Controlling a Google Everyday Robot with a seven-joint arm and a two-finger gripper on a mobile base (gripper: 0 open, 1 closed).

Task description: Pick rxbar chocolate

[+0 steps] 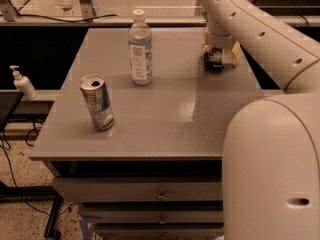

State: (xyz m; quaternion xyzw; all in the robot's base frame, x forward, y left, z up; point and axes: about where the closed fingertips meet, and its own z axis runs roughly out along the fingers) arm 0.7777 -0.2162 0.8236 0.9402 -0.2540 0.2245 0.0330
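The rxbar chocolate (214, 60), a small flat bar in a black wrapper with pale print, lies on the grey table (165, 99) near its far right edge. My gripper (219, 55) has come down over it from above at the end of the white arm. Its yellowish fingers (233, 54) stand on either side of the bar, open, and the bar rests on the table between them. The wrist hides the bar's far end.
A clear water bottle (140, 48) stands at the table's far middle. An opened drink can (97, 102) stands at the front left. A soap pump bottle (22, 83) sits off the table to the left. The robot's white body (272, 169) fills the lower right.
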